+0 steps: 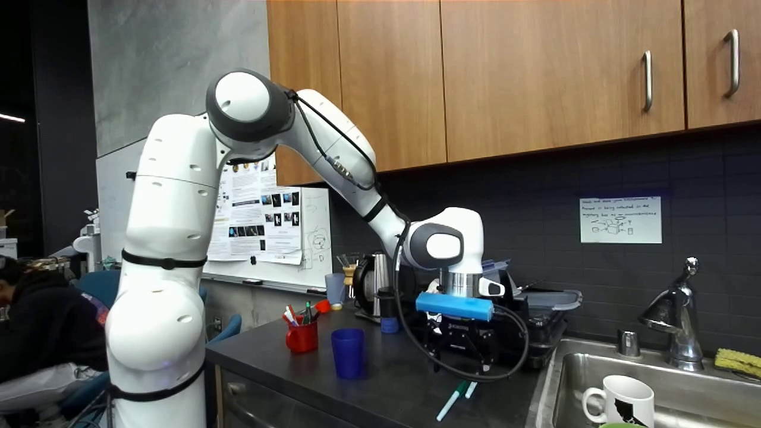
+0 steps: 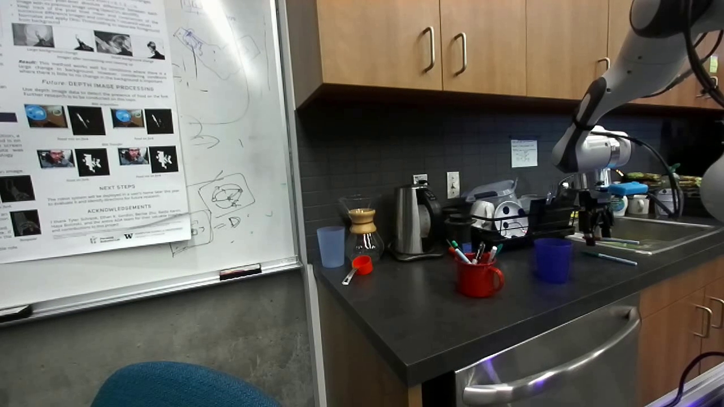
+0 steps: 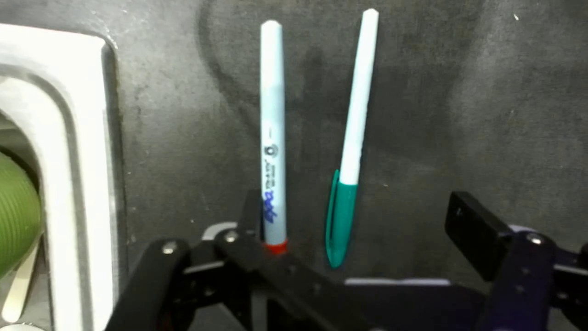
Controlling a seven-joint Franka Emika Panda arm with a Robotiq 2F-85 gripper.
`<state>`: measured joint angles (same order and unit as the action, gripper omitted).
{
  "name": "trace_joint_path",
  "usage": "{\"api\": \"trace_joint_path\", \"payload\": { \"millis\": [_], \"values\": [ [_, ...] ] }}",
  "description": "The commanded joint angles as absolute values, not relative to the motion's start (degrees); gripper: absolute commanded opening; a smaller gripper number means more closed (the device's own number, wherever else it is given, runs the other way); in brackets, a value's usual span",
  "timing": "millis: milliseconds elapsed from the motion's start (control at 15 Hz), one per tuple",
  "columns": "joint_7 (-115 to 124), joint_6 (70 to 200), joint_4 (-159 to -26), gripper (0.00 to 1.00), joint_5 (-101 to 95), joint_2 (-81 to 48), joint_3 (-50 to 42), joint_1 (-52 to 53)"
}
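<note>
My gripper points down over the dark counter, its jaws spread wide in the wrist view. A whitish marker with a red cap lies along the inner side of the left-hand finger; most of its cap is hidden behind that finger, and I cannot tell whether they touch. Between the jaws lies the capped end of a white pen with a green cap, apart from both fingers. In an exterior view the gripper stands behind the green-capped pen. Nothing appears gripped.
The steel sink rim borders the pens, with a green round item inside. A blue cup and a red mug of pens stand along the counter. Behind are a black dish rack and a kettle.
</note>
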<state>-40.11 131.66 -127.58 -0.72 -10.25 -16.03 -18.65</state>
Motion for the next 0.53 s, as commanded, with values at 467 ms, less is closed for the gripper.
{"api": "trace_joint_path", "payload": {
  "millis": [467],
  "values": [
    [-39.79, 137.79, -130.45, 1.0, -2.27, -8.23, -15.49, -18.93]
  ]
}}
